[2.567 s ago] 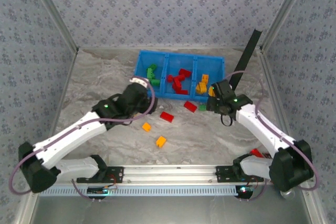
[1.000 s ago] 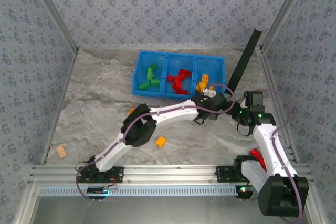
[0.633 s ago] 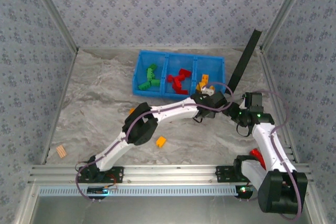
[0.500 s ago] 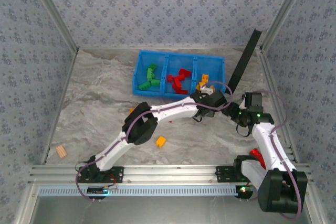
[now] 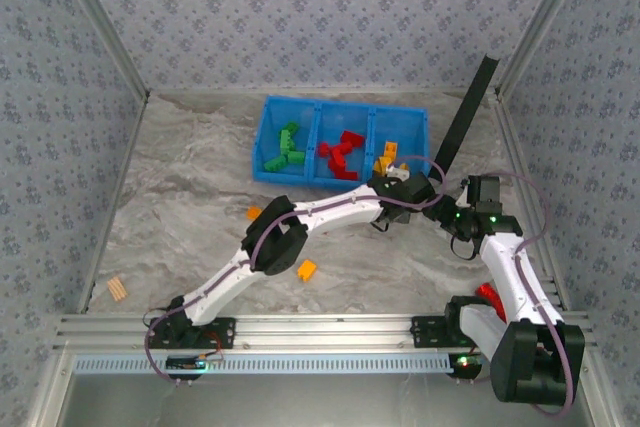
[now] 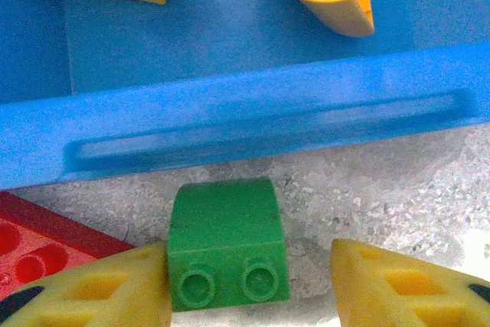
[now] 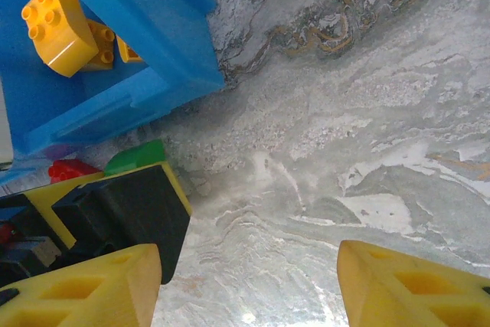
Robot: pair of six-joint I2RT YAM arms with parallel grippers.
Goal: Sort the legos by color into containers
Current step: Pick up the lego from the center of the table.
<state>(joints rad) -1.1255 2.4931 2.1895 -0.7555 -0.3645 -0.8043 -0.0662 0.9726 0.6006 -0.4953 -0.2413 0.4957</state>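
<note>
- left gripper (image 6: 249,264) is hovering just outside the near wall of the blue tray (image 6: 253,124), at its right-hand compartment
- its jaws are standing partly open, straddling a green lego (image 6: 226,235): one finger (image 6: 99,292) is touching the brick, the other finger (image 6: 406,289) is sitting apart from it, so no grip
- green lego is lying on the table (image 7: 344,112) just beside the tray wall, with a red lego (image 6: 34,246) next to it
- right gripper (image 7: 249,266) is hanging near the tray's near right corner, fingers spread wide over bare table, holding nothing
- tray is holding green legos (image 5: 285,150) left, red legos (image 5: 340,152) middle, yellow legos (image 5: 387,159) right
- an orange lego (image 5: 306,269) and a second orange lego (image 5: 253,213) are lying loose, well in front of the tray
</note>
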